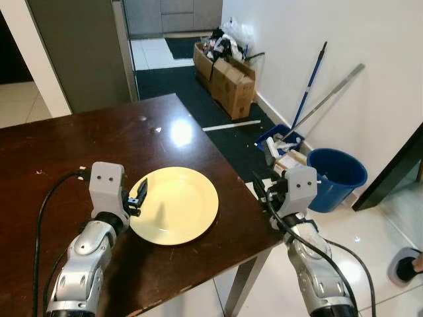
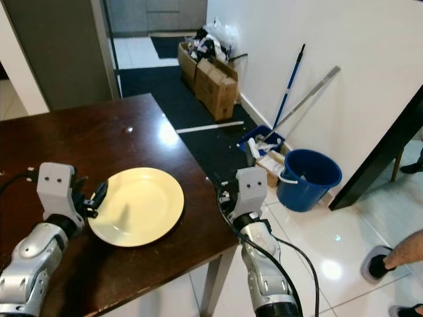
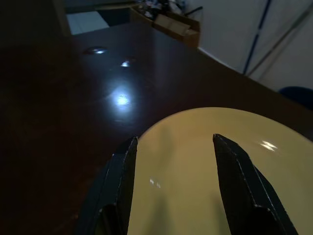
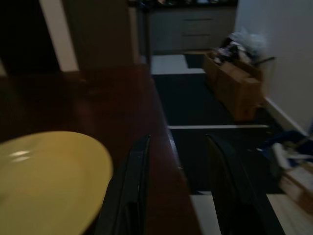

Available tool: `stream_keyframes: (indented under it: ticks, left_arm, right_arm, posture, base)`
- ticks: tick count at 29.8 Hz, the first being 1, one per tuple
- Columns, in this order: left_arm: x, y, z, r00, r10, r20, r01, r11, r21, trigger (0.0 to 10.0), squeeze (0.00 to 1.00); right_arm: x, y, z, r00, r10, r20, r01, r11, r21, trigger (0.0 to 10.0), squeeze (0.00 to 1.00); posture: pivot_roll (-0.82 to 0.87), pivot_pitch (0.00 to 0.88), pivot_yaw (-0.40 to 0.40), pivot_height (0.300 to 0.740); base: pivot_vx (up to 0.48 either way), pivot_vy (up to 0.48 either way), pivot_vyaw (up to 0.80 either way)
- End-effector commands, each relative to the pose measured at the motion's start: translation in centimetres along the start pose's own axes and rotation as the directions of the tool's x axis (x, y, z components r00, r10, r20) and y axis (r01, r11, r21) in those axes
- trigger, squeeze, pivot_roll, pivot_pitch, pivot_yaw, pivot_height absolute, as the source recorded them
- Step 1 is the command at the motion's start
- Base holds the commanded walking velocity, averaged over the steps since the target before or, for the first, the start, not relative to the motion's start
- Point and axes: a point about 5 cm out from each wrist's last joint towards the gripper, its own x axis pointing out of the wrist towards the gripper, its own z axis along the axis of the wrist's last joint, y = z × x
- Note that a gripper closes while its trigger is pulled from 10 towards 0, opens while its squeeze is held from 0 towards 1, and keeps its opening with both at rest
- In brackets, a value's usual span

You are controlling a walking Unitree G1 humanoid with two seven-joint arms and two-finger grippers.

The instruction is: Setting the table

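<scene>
Oddly, yellow plate (image 1: 175,205) carries no readable writing.

Plate (image 1: 174,205) on table (image 1: 79,145), near corner

My head cameras look forward and down from above onto the table (image 1: 59,152) corner, the right eye set slightly to the side, so both share the plate (image 1: 178,201), the bucket (image 1: 338,173) and the boxes (image 2: 211,82). My left wrist camera sits low and close over the plate's rim, facing across the tabletop. My right wrist camera hangs beside the table's edge, facing along it toward the boxes; both wrist views catch the plate.
</scene>
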Motion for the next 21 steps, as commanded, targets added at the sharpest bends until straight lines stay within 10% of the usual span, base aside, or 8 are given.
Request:
stream_keyframes:
  ticks: [1,13,21]
  left_arm:
    - [-0.3,0.0,-0.9,0.999,-0.017,-0.044,0.017,1.000,-0.017,10.0,0.00]
    - [2.5,-0.8,-4.9,0.979,-0.002,-0.202,-0.015,0.996,-0.082,10.0,0.00]
    - [1.4,0.9,-6.3,0.966,0.066,-0.250,-0.076,0.997,-0.031,10.0,0.00]
  right_arm:
    - [-0.2,0.2,-0.2,1.000,0.012,-0.012,-0.012,1.000,0.026,10.0,0.00]
    - [1.9,3.0,1.0,0.989,0.147,0.031,-0.150,0.945,0.290,10.0,0.00]
    - [2.4,3.1,1.7,0.985,0.162,0.051,-0.170,0.942,0.290,10.0,0.00]
  posture:
    - [0.04,0.000,0.065,0.740]
    - [0.04,0.016,0.077,0.740]
    - [0.03,0.029,0.085,0.740]
  base:
    - [0.000,0.000,0.00]
    - [0.000,0.000,0.00]
    - [0.000,0.000,0.00]
